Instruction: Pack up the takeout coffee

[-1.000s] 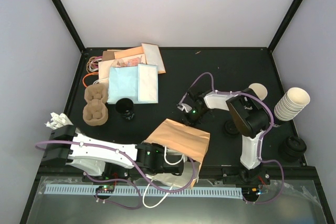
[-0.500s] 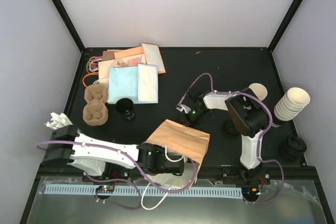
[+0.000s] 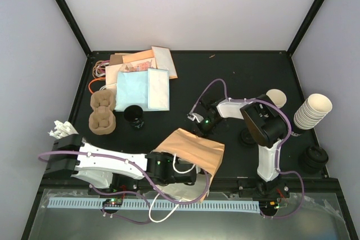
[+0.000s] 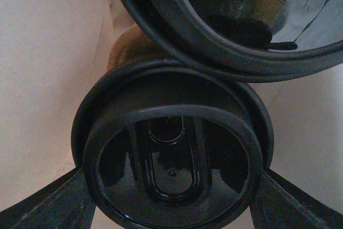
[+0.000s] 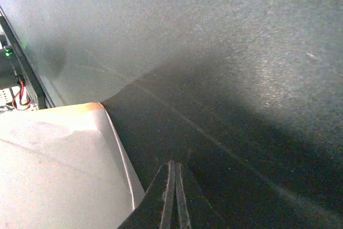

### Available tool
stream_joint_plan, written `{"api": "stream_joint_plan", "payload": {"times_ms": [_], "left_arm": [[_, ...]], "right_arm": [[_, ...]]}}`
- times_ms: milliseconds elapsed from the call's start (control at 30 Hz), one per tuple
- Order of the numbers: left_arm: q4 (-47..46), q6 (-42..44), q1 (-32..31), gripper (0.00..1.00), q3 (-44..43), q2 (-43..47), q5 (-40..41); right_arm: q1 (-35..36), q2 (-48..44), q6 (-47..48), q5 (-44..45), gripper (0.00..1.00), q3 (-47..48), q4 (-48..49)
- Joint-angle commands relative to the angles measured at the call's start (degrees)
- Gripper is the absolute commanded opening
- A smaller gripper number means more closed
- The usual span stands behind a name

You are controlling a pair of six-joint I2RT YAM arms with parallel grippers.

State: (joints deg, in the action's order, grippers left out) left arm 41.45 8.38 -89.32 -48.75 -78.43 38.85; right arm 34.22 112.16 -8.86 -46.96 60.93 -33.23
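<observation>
Item: takeout coffee (image 4: 172, 186), lid showing, clamped in the left tool (image 3: 188, 174) at the mouth of the brown paper bag (image 3: 194, 149) standing near-centre on the bench (image 3: 236, 77); right tool (image 5: 174, 191), fingers pressed together and empty, has edged nearer the bag's far edge, so packing looks close to done.

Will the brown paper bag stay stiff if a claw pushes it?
Probably not: the brown paper bag looks thin and stands open, so it would likely bend. It also seems light, so it might slide across the black table.
</observation>
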Motion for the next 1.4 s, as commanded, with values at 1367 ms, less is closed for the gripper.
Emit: {"api": "stream_joint_plan", "payload": {"times_ms": [1367], "left_arm": [[-3.8,2.7,5.3,0.52,2.7,-5.3,-5.4]], "right_arm": [[7.1,-1.0,4.5,-6.2,0.04,0.0,-3.3]]}}
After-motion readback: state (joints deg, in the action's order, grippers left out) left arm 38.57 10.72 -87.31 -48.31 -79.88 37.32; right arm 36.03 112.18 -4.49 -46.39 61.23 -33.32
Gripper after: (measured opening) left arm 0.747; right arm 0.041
